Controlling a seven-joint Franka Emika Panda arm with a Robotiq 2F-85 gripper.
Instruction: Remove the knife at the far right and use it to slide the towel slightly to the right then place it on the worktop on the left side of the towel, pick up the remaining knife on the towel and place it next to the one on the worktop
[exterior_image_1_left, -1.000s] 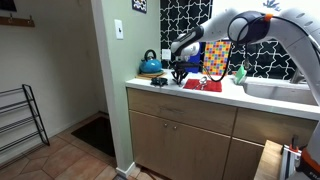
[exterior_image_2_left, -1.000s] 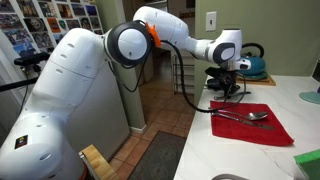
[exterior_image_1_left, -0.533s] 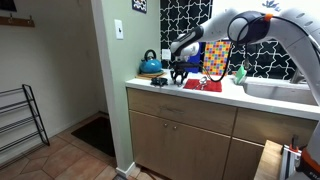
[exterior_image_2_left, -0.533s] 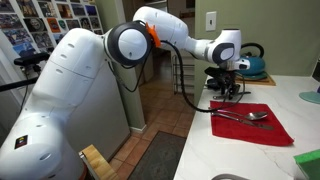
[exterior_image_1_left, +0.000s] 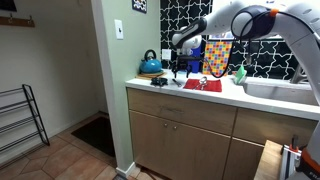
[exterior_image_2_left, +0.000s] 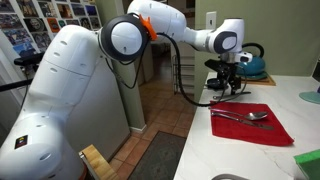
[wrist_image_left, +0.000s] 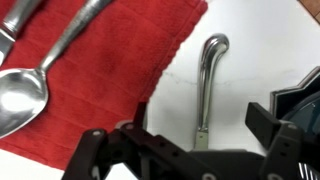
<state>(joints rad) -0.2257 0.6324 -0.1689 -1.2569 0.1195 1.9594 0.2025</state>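
A silver knife (wrist_image_left: 205, 85) lies flat on the white worktop (wrist_image_left: 250, 50), just beside the edge of the red towel (wrist_image_left: 95, 70). My gripper (wrist_image_left: 200, 125) hangs above the knife's lower end. It is open, its jaws stand wide on either side and touch nothing. On the towel lie a spoon (wrist_image_left: 25, 95) and a second silver utensil (wrist_image_left: 18, 22), cut off at the frame edge; I cannot tell whether it is the remaining knife. In both exterior views the gripper (exterior_image_2_left: 227, 82) (exterior_image_1_left: 178, 68) hovers over the worktop next to the towel (exterior_image_2_left: 255, 122) (exterior_image_1_left: 202, 86).
A teal kettle (exterior_image_1_left: 150, 66) (exterior_image_2_left: 256, 66) stands behind the gripper near the wall corner. An upright checkered board (exterior_image_1_left: 216, 55) leans on the back wall. A green object (exterior_image_1_left: 240, 73) and a sink (exterior_image_1_left: 275, 90) lie past the towel. The worktop's front edge (exterior_image_2_left: 205, 140) is close.
The jaws have gone from shut to wide open, leaving the knife on the worktop. The gripper has lifted a little above it.
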